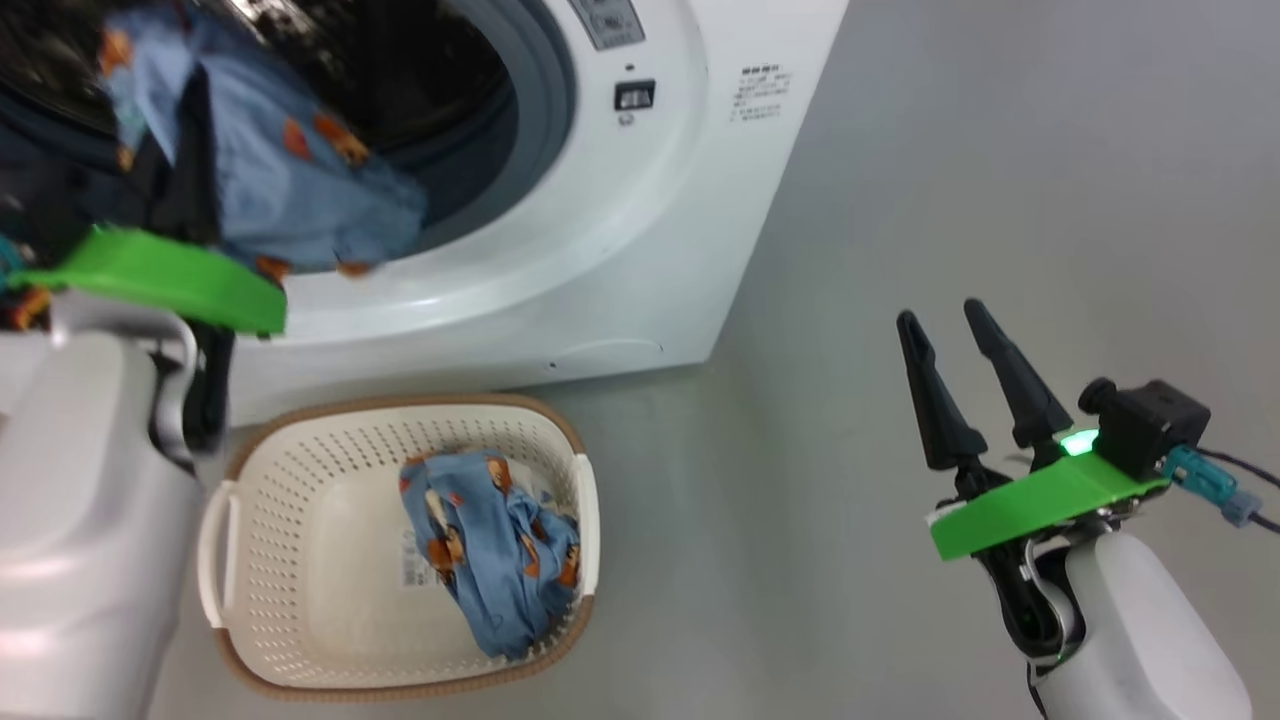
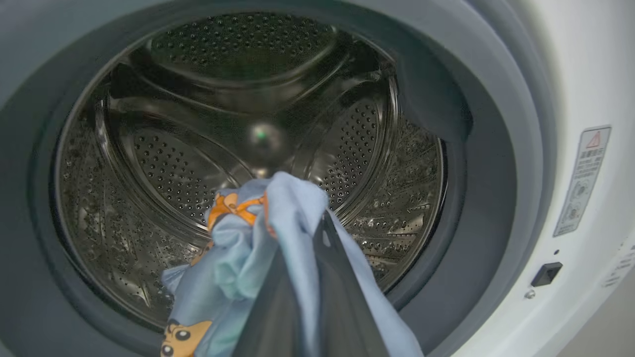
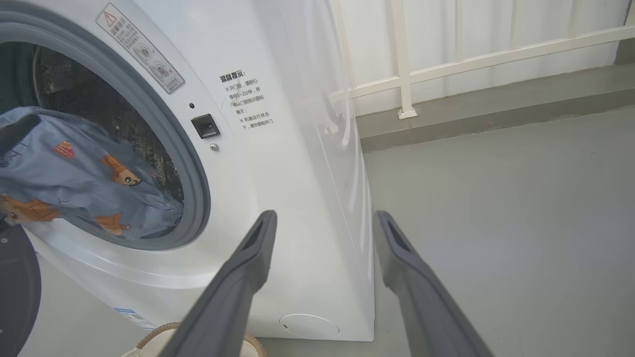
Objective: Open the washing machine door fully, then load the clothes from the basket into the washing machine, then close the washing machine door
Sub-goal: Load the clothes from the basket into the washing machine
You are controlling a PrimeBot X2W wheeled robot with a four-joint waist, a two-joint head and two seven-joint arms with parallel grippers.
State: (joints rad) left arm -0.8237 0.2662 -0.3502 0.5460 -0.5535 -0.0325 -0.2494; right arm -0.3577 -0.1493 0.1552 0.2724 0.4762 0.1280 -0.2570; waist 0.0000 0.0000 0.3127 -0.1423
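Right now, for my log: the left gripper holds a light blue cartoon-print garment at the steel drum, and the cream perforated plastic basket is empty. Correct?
No: the head view shows the cream perforated plastic basket holding another light blue cartoon-print garment. The left gripper does hold its own garment at the steel drum.

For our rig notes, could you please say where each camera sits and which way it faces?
Head view: on the head, looking down at basket and washing machine; left forearm, open right end effector.
Left wrist view: on that wrist, facing into the drum; left end effector shut on a garment.
Right wrist view: on that wrist, facing the machine's front and floor; its own fingers.
All share that garment.
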